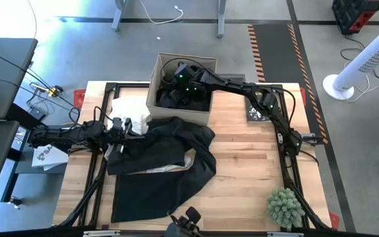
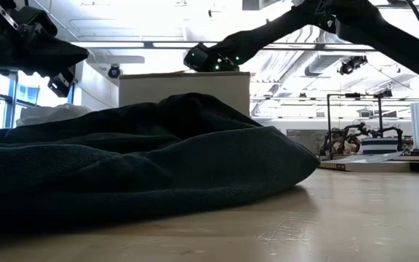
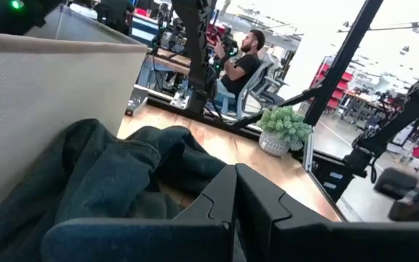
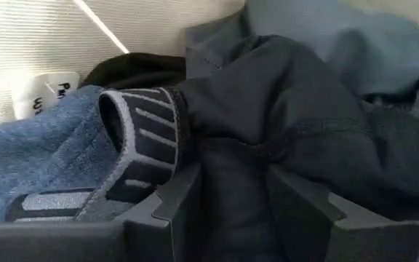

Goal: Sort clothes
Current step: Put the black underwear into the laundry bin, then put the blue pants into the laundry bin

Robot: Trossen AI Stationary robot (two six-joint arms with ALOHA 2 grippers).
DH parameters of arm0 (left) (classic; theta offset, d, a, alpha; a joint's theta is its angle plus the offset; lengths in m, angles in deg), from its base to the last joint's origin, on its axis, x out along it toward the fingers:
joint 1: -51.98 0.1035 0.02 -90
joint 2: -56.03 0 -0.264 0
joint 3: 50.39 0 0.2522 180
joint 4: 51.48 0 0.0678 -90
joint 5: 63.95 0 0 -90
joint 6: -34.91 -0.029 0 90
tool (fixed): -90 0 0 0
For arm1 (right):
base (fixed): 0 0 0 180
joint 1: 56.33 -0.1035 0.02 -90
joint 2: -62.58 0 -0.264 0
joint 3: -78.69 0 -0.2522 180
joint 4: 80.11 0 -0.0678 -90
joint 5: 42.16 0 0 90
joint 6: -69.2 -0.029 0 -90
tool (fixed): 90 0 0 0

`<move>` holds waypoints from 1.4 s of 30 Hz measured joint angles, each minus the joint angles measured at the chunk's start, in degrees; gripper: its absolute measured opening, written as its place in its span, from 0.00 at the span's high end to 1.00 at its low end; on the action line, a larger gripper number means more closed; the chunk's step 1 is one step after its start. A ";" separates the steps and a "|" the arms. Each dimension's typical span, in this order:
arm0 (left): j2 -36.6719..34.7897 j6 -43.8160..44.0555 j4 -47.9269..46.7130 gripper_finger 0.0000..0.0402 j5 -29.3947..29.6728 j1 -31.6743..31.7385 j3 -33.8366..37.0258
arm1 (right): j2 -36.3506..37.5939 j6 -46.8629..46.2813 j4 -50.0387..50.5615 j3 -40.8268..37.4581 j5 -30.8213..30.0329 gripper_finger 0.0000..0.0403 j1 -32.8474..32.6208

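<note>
A large black garment [image 1: 166, 155] lies spread and bunched on the table's left half; it fills the low view [image 2: 144, 160]. White clothes [image 1: 129, 108] lie beside the beige box [image 1: 155, 79]. My left gripper [image 1: 120, 127] is shut at the black garment's left edge, and the cloth lies just beyond its fingers [image 3: 122, 182]. My right gripper [image 1: 183, 78] reaches down into the box and is part open at a dark grey garment [image 4: 282, 109] among other clothes. My right gripper has a bunched fold of the dark grey garment [image 4: 231, 182] between its two fingers, inside the box. The fingers come from above, slanting down. The garment's other folds rest on the clothes around it. One layer or several, I cannot tell.
In the box lie a blue fabric [image 4: 42, 145] and a black waistband with grey stripes [image 4: 148, 138]. A black book [image 1: 255, 112] lies right of the box. A small green plant [image 1: 285, 207] stands at the near right. A person sits beyond the table [image 3: 242, 65].
</note>
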State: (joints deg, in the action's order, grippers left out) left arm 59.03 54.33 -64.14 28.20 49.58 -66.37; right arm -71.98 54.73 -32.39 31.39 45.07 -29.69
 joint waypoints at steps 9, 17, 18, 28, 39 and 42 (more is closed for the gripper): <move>-0.02 0.70 0.03 0.98 -0.04 0.00 0.00 | 3.82 9.93 7.50 13.30 -5.78 0.62 -4.51; -0.01 2.69 0.15 0.98 -0.94 -0.42 0.02 | 23.55 16.73 8.91 -3.40 -18.99 0.62 -17.19; 0.00 2.60 0.13 0.98 -0.94 -0.42 0.02 | 25.71 17.02 8.48 -6.09 -19.80 0.62 -19.18; 0.00 2.56 0.35 0.98 -0.55 -0.44 0.02 | 42.65 3.72 -3.42 -35.87 -20.26 0.62 -38.33; 0.00 2.51 0.48 0.98 0.02 -0.42 0.02 | 41.14 -3.54 -27.76 -55.90 -23.01 0.62 -44.64; 0.00 2.51 0.50 0.98 0.04 -0.42 0.02 | 39.83 0.25 -32.83 -56.11 -23.49 0.61 -43.25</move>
State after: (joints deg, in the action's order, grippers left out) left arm 59.03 56.85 -63.64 28.24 49.17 -66.35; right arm -32.14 54.99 -65.22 -24.72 21.58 -72.94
